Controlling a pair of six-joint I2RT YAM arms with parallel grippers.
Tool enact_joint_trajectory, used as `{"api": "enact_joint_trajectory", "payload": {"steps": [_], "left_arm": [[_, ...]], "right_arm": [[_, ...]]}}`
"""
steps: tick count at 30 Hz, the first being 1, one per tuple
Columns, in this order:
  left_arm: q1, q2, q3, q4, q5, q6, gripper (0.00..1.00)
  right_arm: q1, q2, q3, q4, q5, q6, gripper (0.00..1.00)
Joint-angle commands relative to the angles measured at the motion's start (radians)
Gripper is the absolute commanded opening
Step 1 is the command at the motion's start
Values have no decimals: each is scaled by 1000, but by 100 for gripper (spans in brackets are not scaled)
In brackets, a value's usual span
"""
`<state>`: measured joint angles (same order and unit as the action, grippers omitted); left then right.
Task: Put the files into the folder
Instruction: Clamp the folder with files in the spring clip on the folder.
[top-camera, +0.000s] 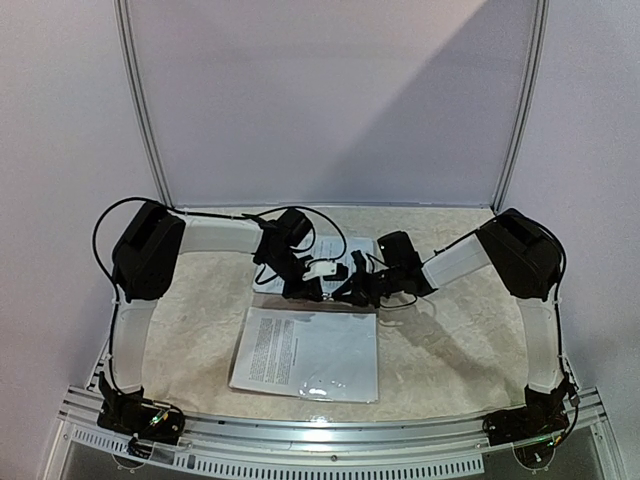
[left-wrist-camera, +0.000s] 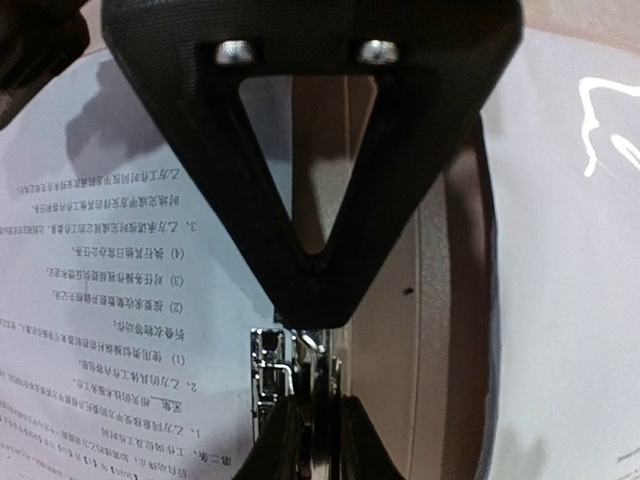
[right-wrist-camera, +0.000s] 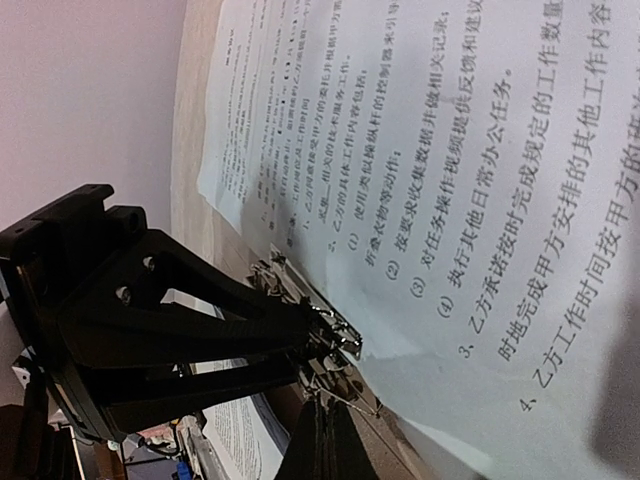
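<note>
A printed sheet of the files (left-wrist-camera: 110, 260) lies on the tan folder (left-wrist-camera: 395, 300), beside the folder's metal clip (left-wrist-camera: 270, 370). My left gripper (left-wrist-camera: 315, 405) is part open around a thin metal part of that clip (right-wrist-camera: 330, 325). My right gripper (right-wrist-camera: 340, 405) is shut with nothing between its fingers, its tip just below the clip, facing the left gripper (right-wrist-camera: 310, 345). From above, both grippers (top-camera: 305, 288) (top-camera: 350, 290) meet at the table's middle. Another sheet of the files (top-camera: 305, 352) lies flat in front of them. The folder's far leaf is mostly covered by paper (right-wrist-camera: 450, 150).
The beige table (top-camera: 450, 340) ends in a metal rail (top-camera: 330, 435) at the near edge, where both arm bases stand. White walls with two slanted metal frame bars (top-camera: 145, 110) close off the back. Black cables loop over the left arm (top-camera: 110, 215).
</note>
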<state>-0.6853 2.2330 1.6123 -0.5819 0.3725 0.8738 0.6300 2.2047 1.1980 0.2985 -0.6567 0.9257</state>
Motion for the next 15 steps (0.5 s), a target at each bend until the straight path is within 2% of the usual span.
{"api": "enact_joint_trajectory", "payload": {"steps": [1, 11, 15], "left_arm": [[-56, 1, -98, -143, 39, 6, 16], [-132, -65, -207, -212, 142, -26, 19], [-136, -79, -211, -219, 152, -60, 27]], "right_arm": [[-4, 63, -95, -286, 171, -18, 0], [50, -43, -238, -248, 159, 6, 0], [60, -56, -280, -226, 172, 23, 0]]}}
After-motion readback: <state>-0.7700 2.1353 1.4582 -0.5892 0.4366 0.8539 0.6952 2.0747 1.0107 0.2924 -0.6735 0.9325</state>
